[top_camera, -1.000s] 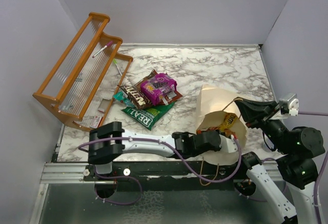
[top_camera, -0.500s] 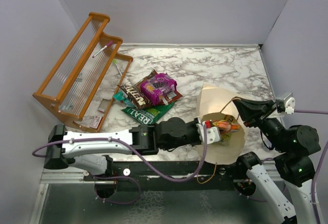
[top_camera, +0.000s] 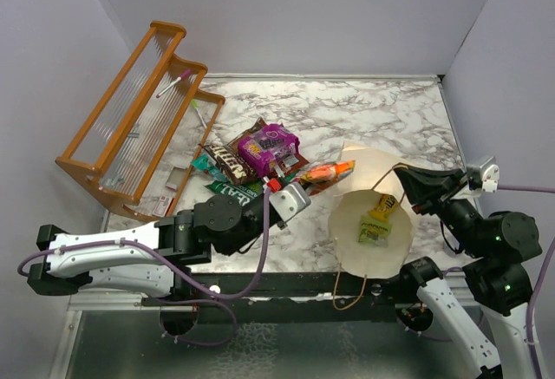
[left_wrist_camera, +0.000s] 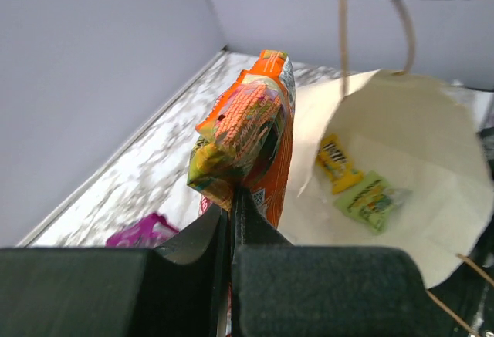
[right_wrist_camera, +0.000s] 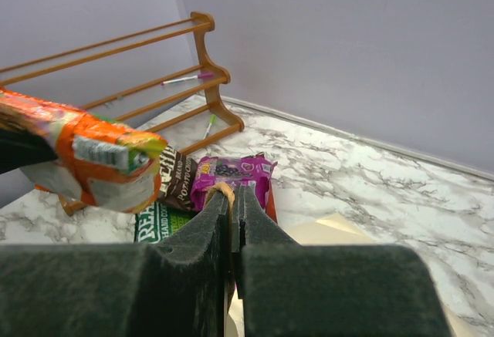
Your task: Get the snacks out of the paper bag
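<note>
Top external: left tool clamped on an orange packet just outside the paper bag, right tool pinching its cord handle, several snacks already on the surface, while a yellow packet and a green packet wait inside.

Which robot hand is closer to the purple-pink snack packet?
Left. The left gripper, pinching an orange packet, is right beside the magenta packet. The right gripper is farther away, holding the paper bag by its cord handle.
</note>
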You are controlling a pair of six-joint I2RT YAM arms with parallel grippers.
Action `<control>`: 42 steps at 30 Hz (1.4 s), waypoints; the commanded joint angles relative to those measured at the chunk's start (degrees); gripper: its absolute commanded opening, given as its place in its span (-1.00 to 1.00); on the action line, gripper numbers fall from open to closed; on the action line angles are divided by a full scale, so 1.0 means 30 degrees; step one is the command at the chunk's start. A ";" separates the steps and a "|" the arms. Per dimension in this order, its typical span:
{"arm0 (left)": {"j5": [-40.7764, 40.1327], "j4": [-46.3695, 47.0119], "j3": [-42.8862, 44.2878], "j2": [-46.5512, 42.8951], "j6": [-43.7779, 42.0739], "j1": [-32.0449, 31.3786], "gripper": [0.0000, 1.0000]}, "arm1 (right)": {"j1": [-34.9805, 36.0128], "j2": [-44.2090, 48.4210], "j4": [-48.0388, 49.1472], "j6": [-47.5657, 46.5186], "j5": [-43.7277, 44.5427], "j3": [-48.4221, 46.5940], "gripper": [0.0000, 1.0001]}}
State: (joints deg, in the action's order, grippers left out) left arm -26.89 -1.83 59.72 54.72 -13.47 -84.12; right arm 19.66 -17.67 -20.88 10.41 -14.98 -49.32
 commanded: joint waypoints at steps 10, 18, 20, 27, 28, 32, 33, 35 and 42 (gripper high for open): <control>-1.1195 -0.0479 -0.1940 0.0730 0.3358 0.1056 -1.00 | 0.0009 -0.0251 0.0865 0.0148 0.0486 0.0259 -0.95; -0.9904 -0.6057 -0.1360 0.6280 0.8075 0.3279 -1.00 | 0.0005 -0.0226 0.0782 0.0277 0.0429 0.0242 -0.95; -0.9680 -0.6506 -0.1391 0.7781 0.8531 0.3650 -1.00 | 0.0009 -0.0255 0.0733 0.0234 0.0454 0.0196 -0.95; -0.6946 -0.5587 -0.1699 1.1270 0.9086 0.4458 -1.00 | 0.0009 -0.0418 0.0729 0.0147 0.0483 -0.0005 -0.95; -0.6420 -0.5465 -0.1658 1.1523 0.9200 0.4543 -1.00 | 0.0009 -0.0446 0.0722 0.0134 0.0483 -0.0019 -0.95; -0.4319 -0.4754 -0.1680 1.1524 0.9354 0.4699 -0.43 | 0.0009 -0.0460 0.0668 -0.0063 0.0635 -0.0175 -0.95; -0.3726 -0.4446 -0.1776 1.1236 0.9282 0.4716 -0.28 | 0.0009 -0.0459 0.0638 -0.0087 0.0655 -0.0197 -0.95; -0.2924 -0.3862 -0.2123 1.0410 0.9074 0.4721 -0.07 | 0.0009 -0.0495 0.0633 -0.0130 0.0687 -0.0201 -0.95; -0.1865 -0.3201 -0.3005 0.6243 0.9025 0.5235 0.23 | 0.0009 -0.0685 0.0834 -0.0090 0.0493 -0.0167 -0.95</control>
State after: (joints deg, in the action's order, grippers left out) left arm -36.27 -14.61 51.16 81.43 13.15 -69.47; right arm 19.66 -18.90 -19.84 10.66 -14.48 -48.73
